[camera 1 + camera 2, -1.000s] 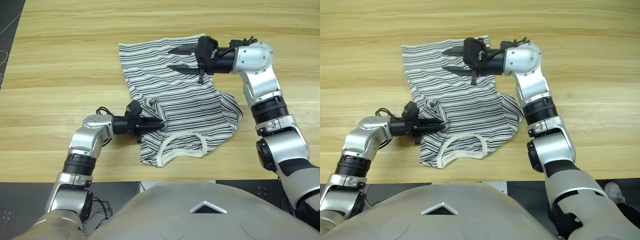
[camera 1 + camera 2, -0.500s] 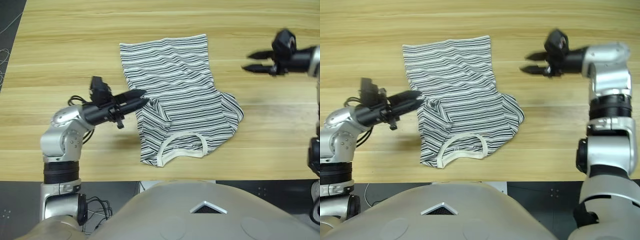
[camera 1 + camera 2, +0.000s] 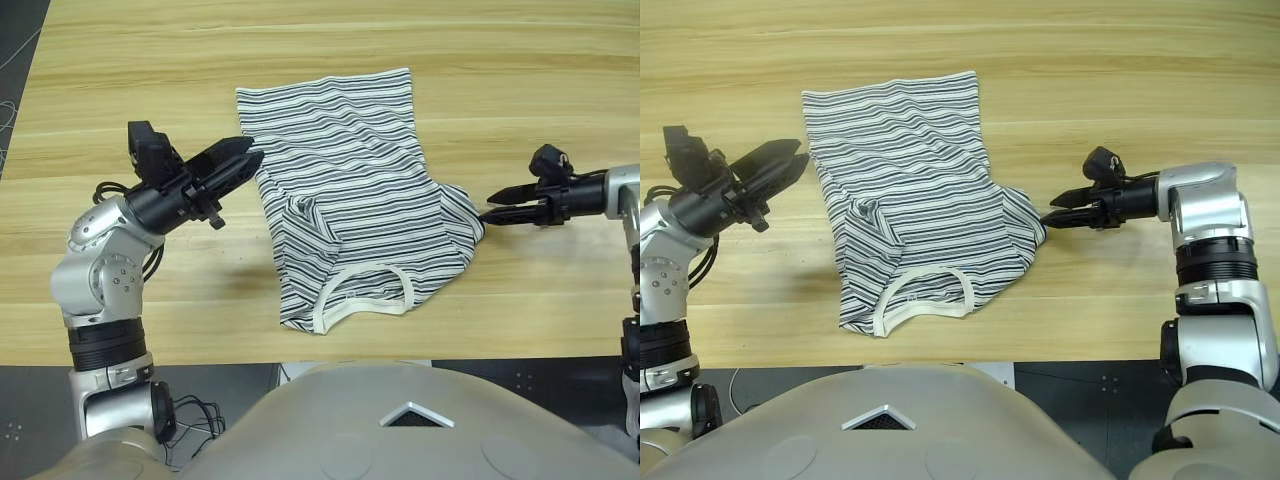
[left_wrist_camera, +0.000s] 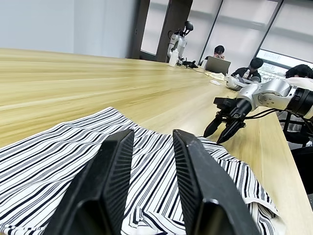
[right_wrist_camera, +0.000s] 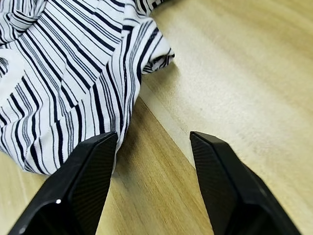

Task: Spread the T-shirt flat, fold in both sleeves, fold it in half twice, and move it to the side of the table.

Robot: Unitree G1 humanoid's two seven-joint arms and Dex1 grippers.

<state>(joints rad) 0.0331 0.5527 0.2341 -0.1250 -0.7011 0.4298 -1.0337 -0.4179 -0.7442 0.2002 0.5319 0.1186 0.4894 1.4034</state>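
Because the T-shirt lies near the middle of the counter with its long axis running from the collar at the robot's edge to the hem at the far side, each arm meets it from its own flank. On the left, the left jaws stand moderately open and empty. Their tips point at the shirt's left edge near the far hem corner, just beside the cloth; contact cannot be confirmed. Fabric at the left shoulder is bunched inward. On the right, the right sleeve bulges outward, and the right jaws, slightly parted and empty, point straight at it with the tips just beside its edge. The right jaws are judged nearer to a sleeve, so the coming fold probably carries that sleeve leftward across the body.
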